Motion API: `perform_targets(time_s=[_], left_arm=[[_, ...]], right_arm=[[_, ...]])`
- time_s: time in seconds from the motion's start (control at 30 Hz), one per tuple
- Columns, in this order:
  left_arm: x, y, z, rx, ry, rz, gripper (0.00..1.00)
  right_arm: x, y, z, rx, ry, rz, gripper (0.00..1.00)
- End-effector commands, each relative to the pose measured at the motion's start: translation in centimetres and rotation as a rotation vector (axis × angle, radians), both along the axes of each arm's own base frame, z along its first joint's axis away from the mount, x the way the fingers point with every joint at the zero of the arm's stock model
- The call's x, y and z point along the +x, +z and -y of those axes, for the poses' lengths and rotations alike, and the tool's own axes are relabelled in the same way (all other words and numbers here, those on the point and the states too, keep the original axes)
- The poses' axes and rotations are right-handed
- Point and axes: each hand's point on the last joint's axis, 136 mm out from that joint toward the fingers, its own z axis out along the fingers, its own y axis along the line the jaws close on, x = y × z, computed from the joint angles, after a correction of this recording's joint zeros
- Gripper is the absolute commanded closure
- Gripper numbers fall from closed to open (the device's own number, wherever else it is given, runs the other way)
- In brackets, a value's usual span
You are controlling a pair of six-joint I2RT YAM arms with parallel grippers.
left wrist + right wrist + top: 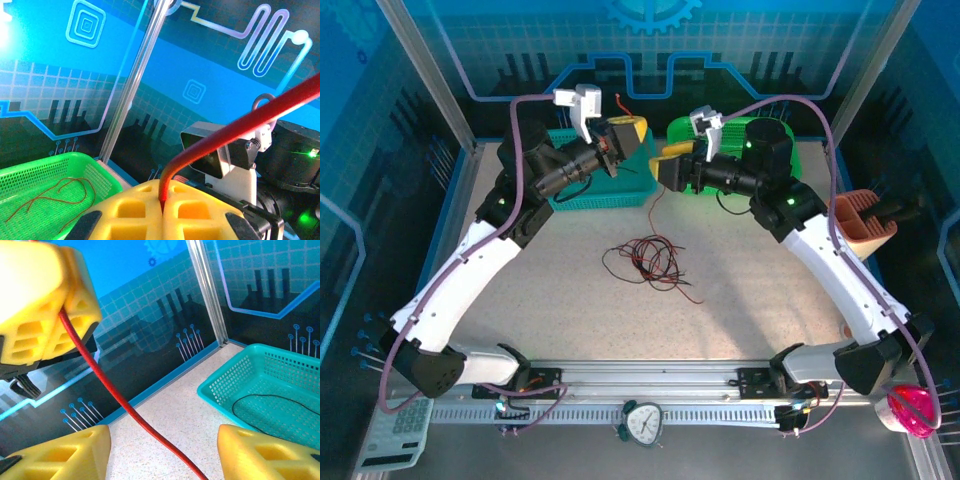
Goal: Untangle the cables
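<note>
Cables, main heap: a loose knot of red and black cables [648, 260] is seen lying mid-tabletop [750, 290], between the two arms and in front of both baskets.
Red cable, lifted: one red cable [107, 385] is held up above the far part of the tabletop. Its lower run appears to trail down toward the heap, though the join cannot be made out.
Left claw: the left claw [162, 200] is clenched on the red cable, which is pinched at the seam of the yellow pads and arcs away up and to the right.
Right claw: the right claw [162, 455] is released. Its fingers are partly open, with the red cable passing between them and touched by neither.
Reason for the hold (judged): the strand is probably raised high so that it can be drawn clear of the knot, the open claw being placed around it ready to take a lower grip.
Teal basket: a black cable [265, 395] is seen inside the teal basket [240, 380].
Green basket: a thin red strand [75, 180] is seen inside the green basket [30, 190]; sorting by colour is inferred.
Obstruction: the two claws are crowded close together. Snagging of the trailing end in the heap is judged the main risk.
Surroundings: a clock [642, 423] and a calculator [390, 437] are noted at the near edge, well apart from the work.
</note>
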Motion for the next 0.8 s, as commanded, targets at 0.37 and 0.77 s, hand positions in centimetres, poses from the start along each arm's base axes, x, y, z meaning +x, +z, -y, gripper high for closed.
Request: perform_targets(time_s=[0.37,0.77], left_arm=[[-0.7,2.3,0.4,-0.041,-0.035,0.033,1.00],[-1.0,1.1,-0.8,-0.038,0.021,0.036,0.02]], right_arm=[[0.1,2.7,-2.4,0.021,0.080,0.077,0.73],[4.5,7.0,2.2,-0.001,-0.247,0.155,1.00]])
